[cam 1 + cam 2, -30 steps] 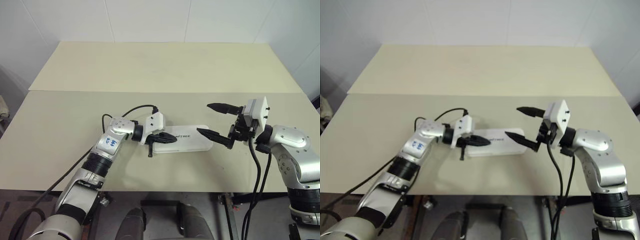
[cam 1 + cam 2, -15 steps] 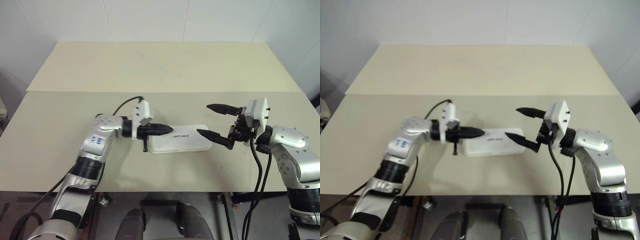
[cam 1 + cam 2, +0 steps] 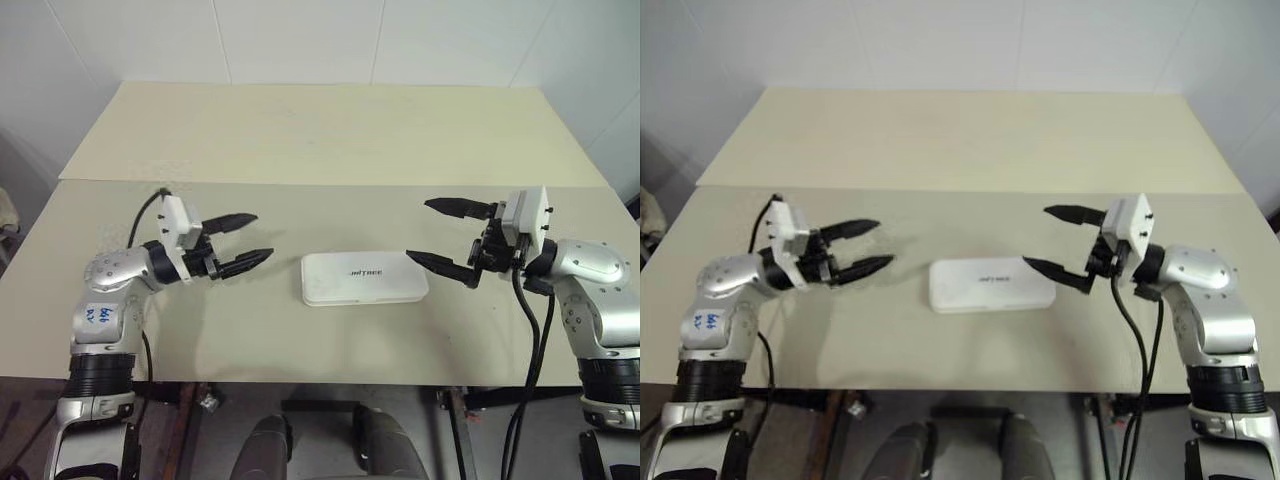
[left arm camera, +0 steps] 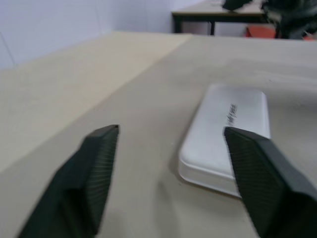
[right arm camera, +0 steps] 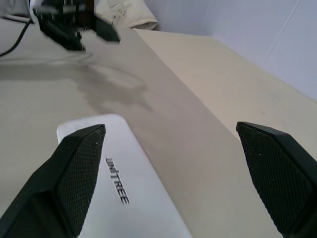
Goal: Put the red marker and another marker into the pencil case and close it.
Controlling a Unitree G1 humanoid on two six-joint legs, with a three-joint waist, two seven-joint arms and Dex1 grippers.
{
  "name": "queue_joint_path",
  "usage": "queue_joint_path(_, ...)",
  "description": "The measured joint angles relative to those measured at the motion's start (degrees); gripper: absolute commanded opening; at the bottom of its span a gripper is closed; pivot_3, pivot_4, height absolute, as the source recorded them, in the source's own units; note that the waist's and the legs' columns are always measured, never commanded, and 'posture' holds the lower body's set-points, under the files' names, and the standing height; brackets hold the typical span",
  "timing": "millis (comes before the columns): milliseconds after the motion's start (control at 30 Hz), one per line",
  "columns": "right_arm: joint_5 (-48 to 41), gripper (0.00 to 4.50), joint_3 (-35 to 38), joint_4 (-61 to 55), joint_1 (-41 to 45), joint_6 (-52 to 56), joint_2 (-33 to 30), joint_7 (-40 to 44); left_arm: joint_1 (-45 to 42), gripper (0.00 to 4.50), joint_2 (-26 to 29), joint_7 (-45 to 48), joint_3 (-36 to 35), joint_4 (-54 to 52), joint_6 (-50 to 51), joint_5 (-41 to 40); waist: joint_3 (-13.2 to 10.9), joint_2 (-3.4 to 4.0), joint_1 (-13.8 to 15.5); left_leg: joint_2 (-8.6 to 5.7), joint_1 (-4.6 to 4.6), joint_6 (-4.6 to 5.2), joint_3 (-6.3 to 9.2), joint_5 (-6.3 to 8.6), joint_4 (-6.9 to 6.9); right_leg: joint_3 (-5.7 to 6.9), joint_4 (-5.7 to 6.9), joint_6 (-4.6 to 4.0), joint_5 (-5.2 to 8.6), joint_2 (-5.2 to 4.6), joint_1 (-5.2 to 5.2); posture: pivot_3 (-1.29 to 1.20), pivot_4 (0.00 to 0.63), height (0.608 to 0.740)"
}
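Cream-coloured wood makes up the table (image 3: 330,130), the biggest thing here. It has two flat boards that meet along a thin line running from its left edge to its right edge. A white tiled wall (image 3: 300,40) stands behind the far edge.

On the near board, about halfway between the left and right edges and closer to the front edge than to the line, lies the case (image 3: 364,278). It is white, flat and long, with round corners. Its lid is shut. Small dark letters sit on top of the lid. Its long sides run along the front edge. Nothing touches it.

On the left side is the left gripper (image 3: 243,241). It points across the table toward the case but is well apart from it. Its two black fingers are spread wide with nothing between them. It hangs above the near board, with bare table between it and the case.

On the right side is the right gripper (image 3: 448,236). It points back toward the case. Its two black fingers are also spread wide and hold nothing. One fingertip hangs just beside the right end of the case. The other fingertip is farther back, toward the line.
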State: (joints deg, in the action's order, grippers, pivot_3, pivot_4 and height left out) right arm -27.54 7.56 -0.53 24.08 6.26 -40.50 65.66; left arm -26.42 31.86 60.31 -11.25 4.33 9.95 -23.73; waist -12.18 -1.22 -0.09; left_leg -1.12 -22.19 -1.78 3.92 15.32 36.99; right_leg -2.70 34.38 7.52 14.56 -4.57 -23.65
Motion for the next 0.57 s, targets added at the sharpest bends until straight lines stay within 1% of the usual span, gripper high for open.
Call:
queue_joint_path(233,-0.3,4.50,2.6,0.3,-3.7,0.2,-5.0,2.5,-1.5,4.47,0.6,0.4,0.0,1.0,-0.4,-1.1,0.0,0.00,0.0,0.02,0.00,-0.02,-0.01,0.01,-0.04,0.02,-0.03,-0.01,0.01,0.02,-0.01,0.00,0.150,0.740)
queue_joint_path(400,-0.3,4.50,3.6,-0.5,-7.3,0.6,-5.3,2.2,-3.4,4.47,0.6,1.1,0.7,2.7,-1.2,-1.1,0.0,0.00,-0.2,0.02,0.03,-0.02,-0.07,0.01,0.00,-0.02,0.00,0.00,0.00,0.02,0.01,0.00,0.150,0.740)
queue_joint_path(567,-0.3,4.50,4.1,-1.5,-8.3,1.2,-5.3,1.2,-3.7,4.47,0.4,1.0,1.7,3.2,-1.5,-0.9,0.0,0.00,-0.2,0.04,0.03,-0.02,-0.07,0.01,0.00,-0.02,0.03,0.00,0.00,0.04,0.00,0.00,0.150,0.740)
